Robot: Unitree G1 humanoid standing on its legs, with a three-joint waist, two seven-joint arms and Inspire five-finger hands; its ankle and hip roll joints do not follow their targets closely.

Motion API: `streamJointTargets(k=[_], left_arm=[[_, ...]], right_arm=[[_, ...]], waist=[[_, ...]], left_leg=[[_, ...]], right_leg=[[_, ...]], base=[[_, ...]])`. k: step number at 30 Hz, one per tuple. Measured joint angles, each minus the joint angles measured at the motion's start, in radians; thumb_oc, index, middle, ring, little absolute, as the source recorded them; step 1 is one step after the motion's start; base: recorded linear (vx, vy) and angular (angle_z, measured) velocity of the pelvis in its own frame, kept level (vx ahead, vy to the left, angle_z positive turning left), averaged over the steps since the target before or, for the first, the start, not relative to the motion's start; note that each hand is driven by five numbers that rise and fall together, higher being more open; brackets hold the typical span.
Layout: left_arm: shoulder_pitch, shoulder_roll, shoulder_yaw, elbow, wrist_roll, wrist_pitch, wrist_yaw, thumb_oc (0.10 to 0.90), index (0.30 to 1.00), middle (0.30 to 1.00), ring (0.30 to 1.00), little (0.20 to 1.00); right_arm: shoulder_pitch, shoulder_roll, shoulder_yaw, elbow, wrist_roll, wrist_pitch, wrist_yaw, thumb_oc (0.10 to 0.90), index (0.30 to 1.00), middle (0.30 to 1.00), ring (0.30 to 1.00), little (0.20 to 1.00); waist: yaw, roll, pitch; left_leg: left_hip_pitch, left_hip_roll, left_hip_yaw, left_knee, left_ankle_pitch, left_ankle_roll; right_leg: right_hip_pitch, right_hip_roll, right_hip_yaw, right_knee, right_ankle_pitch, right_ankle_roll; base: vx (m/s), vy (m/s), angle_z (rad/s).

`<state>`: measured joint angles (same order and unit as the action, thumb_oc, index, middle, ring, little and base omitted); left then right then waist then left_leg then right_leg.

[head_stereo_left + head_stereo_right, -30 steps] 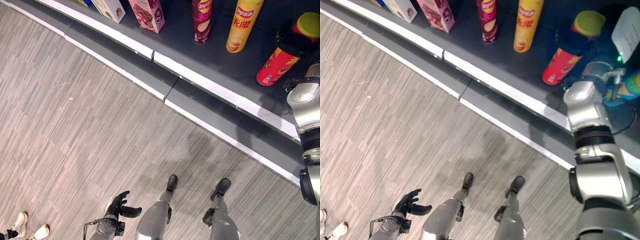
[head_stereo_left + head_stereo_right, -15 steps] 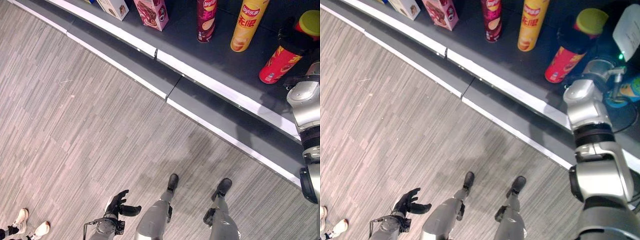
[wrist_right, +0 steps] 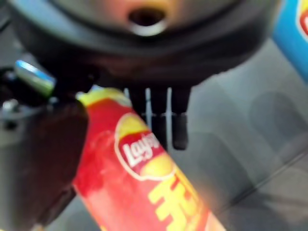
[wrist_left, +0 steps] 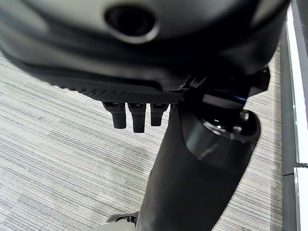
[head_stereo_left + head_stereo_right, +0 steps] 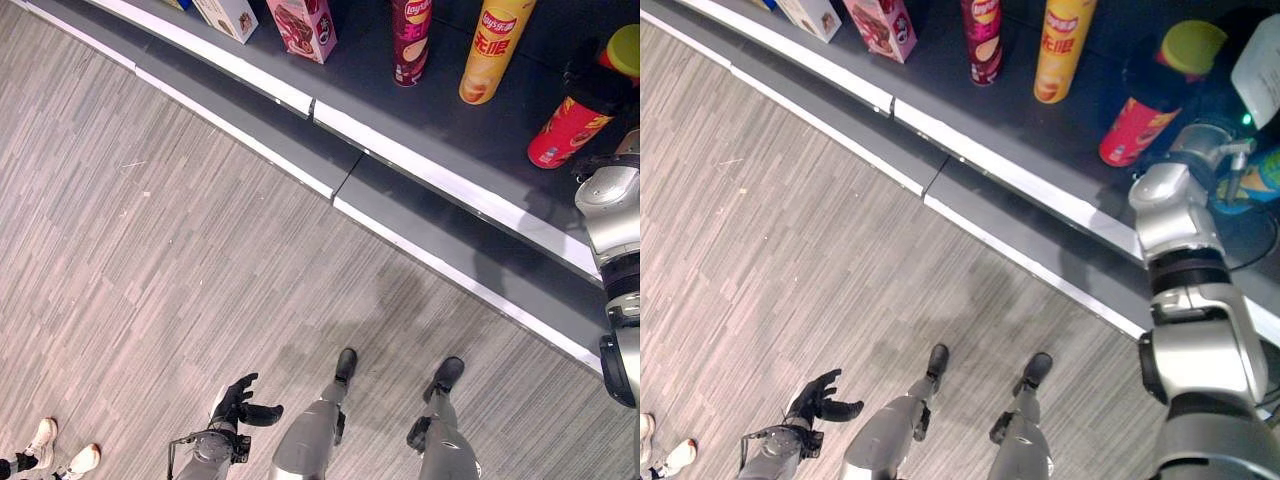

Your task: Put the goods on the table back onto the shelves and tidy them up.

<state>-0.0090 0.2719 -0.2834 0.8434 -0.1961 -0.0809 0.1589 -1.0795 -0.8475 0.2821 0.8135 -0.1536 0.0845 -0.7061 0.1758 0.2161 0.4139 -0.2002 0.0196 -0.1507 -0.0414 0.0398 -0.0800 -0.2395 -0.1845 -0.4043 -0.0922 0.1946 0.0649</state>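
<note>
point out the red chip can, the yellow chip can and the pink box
red chip can (image 5: 1127,132), right eye view, on its red side
yellow chip can (image 5: 488,50), left eye view, mid-body
pink box (image 5: 302,27), left eye view, front face

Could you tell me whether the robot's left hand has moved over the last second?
No. The left hand hangs open at the same spot, equally far from the person's white shoes.

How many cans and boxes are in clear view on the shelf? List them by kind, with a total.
Cans: 3 (maroon can, yellow can, red can)
Boxes: 2 (pink box, white box)
Total: 5
</note>
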Motion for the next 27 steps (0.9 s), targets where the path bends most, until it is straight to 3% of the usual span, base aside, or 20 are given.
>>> streamJointTargets(k=[6,10,13,14,16,18,23,24,25,27], left_arm=[[-0.002,0.000,0.000,-0.015,0.000,0.000,0.010,0.800,0.900,0.900,0.900,0.900],[-0.013,0.000,-0.026,-0.020,0.001,0.003,0.011,0.800,0.900,0.900,0.900,0.900],[-0.038,-0.001,-0.029,-0.022,0.005,0.012,0.010,0.800,0.900,0.900,0.900,0.900],[-0.041,-0.002,-0.021,-0.018,0.012,0.029,0.008,0.800,0.900,0.900,0.900,0.900],[-0.037,-0.001,-0.010,-0.014,0.023,0.042,0.007,0.800,0.900,0.900,0.900,0.900],[-0.034,0.002,0.006,0.010,0.047,0.044,0.001,0.800,0.900,0.900,0.900,0.900],[-0.009,0.021,0.072,0.058,0.095,0.069,0.002,0.800,0.900,0.900,0.900,0.900],[-0.015,0.026,0.068,0.058,0.104,0.077,0.003,0.800,0.900,0.900,0.900,0.900],[-0.004,0.035,0.069,0.057,0.121,0.089,0.013,0.800,0.900,0.900,0.900,0.900],[0.017,0.037,0.126,0.089,0.142,0.090,0.006,0.800,0.900,0.900,0.900,0.900]], right_arm=[[0.005,0.002,0.003,0.005,0.000,0.002,-0.001,0.800,0.900,0.900,0.900,0.900],[0.027,0.039,-0.003,-0.002,0.000,0.003,-0.022,0.800,0.900,0.900,0.900,0.900],[0.154,0.082,-0.053,-0.143,-0.019,0.011,-0.021,0.800,0.900,0.900,0.900,0.900],[0.265,0.121,-0.092,-0.270,-0.040,0.011,-0.021,0.800,0.900,0.900,0.900,0.900],[0.343,0.169,-0.100,-0.342,-0.052,0.006,-0.017,0.800,0.900,0.900,0.900,0.900],[0.446,0.250,-0.098,-0.394,-0.065,-0.011,0.010,0.800,0.900,0.900,0.900,0.900],[0.729,0.355,-0.123,-0.607,-0.068,-0.023,0.101,0.800,0.900,0.900,0.900,0.900],[0.762,0.366,-0.129,-0.615,-0.068,-0.029,0.119,0.800,0.900,0.900,0.900,0.900],[0.827,0.396,-0.176,-0.706,-0.059,-0.043,0.172,0.800,0.900,0.900,0.900,0.900],[0.916,0.408,-0.158,-0.795,-0.036,-0.087,0.241,0.800,0.900,0.900,0.900,0.900]], waist=[[-0.001,-0.004,-0.001],[-0.008,-0.031,-0.010],[-0.031,-0.093,-0.037],[-0.040,-0.117,-0.048],[-0.047,-0.140,-0.061],[-0.058,-0.180,-0.082],[-0.109,-0.255,-0.126],[-0.148,-0.274,-0.132],[-0.156,-0.279,-0.134],[-0.191,-0.295,-0.140]], left_leg=[[0.000,-0.008,0.002,0.024,0.000,0.000],[0.004,-0.008,0.005,0.024,0.000,0.000],[0.010,-0.007,0.007,0.020,0.002,0.004],[0.025,-0.006,0.012,0.017,0.001,0.004],[0.047,-0.004,0.031,0.012,0.000,0.007],[0.093,-0.008,0.073,-0.005,-0.008,0.018],[0.156,-0.024,0.157,-0.020,-0.020,0.039],[0.170,-0.039,0.177,-0.022,-0.021,0.044],[0.169,-0.041,0.215,-0.009,-0.023,0.047],[0.195,-0.026,0.310,-0.016,-0.034,0.065]], right_leg=[[0.015,-0.005,-0.002,0.000,0.003,-0.003],[0.017,-0.006,0.000,0.000,0.010,-0.003],[0.020,-0.003,0.002,0.000,0.012,-0.003],[0.032,-0.001,0.004,0.000,0.012,-0.003],[0.043,0.000,0.016,0.000,0.012,-0.003],[0.058,-0.001,0.057,0.000,0.013,-0.002],[0.067,-0.018,0.136,0.000,0.033,0.016],[0.056,-0.013,0.147,0.001,0.047,0.026],[0.038,-0.014,0.165,0.023,0.063,0.039],[0.013,0.002,0.200,0.008,0.147,0.110]], base=[[-0.01,0.020,0.03],[-0.03,0.063,0.01],[0.03,0.125,-0.02],[0.07,0.159,-0.13],[0.04,0.113,-0.27],[0.05,0.153,-0.50],[-0.01,0.175,-0.47],[-0.10,0.200,-0.63],[-0.06,0.058,-0.86],[-0.04,0.048,-1.27]])
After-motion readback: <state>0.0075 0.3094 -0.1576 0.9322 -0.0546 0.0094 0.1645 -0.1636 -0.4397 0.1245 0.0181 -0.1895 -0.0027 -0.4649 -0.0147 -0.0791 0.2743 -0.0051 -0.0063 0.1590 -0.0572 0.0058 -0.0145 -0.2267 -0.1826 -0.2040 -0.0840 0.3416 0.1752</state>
